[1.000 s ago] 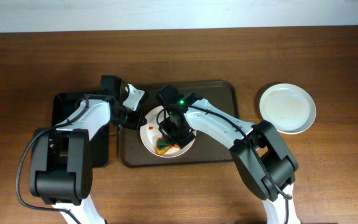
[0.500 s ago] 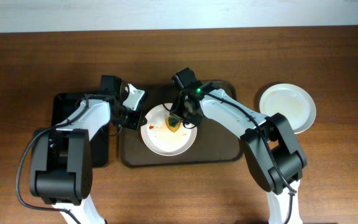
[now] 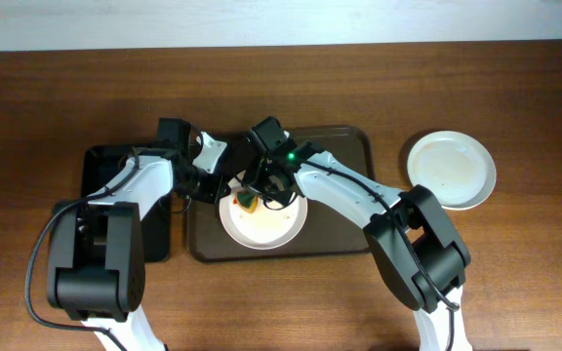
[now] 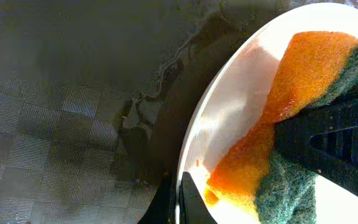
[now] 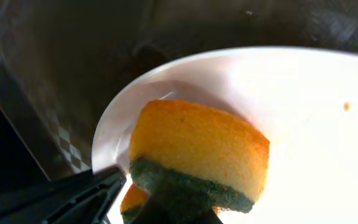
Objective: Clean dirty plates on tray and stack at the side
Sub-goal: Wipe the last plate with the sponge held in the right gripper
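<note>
1. Since half a second ago: sponge (image 3: pixel 250 200) and right fingers (image 4: pixel 328 137) shifted from upper right of white plate (image 3: pixel 266 222) to its upper-left rim.
2. Right fingers pinching the orange sponge with green scouring layer; left fingers (image 4: pixel 188 202) clamped on that plate's left rim.
3. Plate lying in dark, checker-textured tray (image 3: pixel 344 239); second white plate (image 3: pixel 450 170) on wooden desk (image 3: pixel 515 283), well apart to the right.

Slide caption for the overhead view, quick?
Right claw presses a sponge onto the plate on the brown tray, left claw pinching its rim; second plate rests aside.
</note>
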You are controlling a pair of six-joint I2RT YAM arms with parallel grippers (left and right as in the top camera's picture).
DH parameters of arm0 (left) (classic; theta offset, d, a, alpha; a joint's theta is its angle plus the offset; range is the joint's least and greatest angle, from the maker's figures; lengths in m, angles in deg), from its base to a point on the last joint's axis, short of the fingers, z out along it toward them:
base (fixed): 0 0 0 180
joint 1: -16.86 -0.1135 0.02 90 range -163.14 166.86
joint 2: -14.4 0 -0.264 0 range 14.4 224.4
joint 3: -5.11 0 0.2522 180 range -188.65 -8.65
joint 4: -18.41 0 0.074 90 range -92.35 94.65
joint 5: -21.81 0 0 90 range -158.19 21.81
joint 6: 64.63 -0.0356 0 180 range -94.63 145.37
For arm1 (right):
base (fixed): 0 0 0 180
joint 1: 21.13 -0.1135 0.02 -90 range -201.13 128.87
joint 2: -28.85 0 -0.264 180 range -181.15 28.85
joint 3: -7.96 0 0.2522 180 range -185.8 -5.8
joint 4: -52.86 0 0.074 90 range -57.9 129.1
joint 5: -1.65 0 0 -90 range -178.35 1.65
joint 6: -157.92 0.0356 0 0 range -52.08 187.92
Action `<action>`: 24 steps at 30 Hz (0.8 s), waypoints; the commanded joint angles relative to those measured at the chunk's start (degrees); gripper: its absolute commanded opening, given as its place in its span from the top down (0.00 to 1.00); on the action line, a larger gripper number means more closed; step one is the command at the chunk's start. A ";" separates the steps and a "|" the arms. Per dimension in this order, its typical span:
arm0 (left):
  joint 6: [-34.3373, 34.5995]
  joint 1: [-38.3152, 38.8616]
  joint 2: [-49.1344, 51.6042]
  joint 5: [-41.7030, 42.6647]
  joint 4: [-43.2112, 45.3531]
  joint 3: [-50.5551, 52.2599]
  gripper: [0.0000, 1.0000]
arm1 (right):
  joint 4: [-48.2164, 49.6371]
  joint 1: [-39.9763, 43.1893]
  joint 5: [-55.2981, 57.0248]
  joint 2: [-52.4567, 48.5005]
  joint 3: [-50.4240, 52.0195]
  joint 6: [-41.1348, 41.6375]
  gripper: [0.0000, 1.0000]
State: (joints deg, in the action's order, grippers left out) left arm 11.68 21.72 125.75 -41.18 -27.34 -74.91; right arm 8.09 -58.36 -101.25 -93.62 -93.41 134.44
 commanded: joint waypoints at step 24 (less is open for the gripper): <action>-0.46 0.13 1.36 1.27 -0.26 0.52 1.00 | 2.32 -1.01 3.02 -3.08 0.96 16.13 0.96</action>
State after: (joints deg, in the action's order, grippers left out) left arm 11.68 21.72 125.75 -41.16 -27.43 -74.91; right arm 10.52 -58.69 -99.68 -94.37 -92.89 149.09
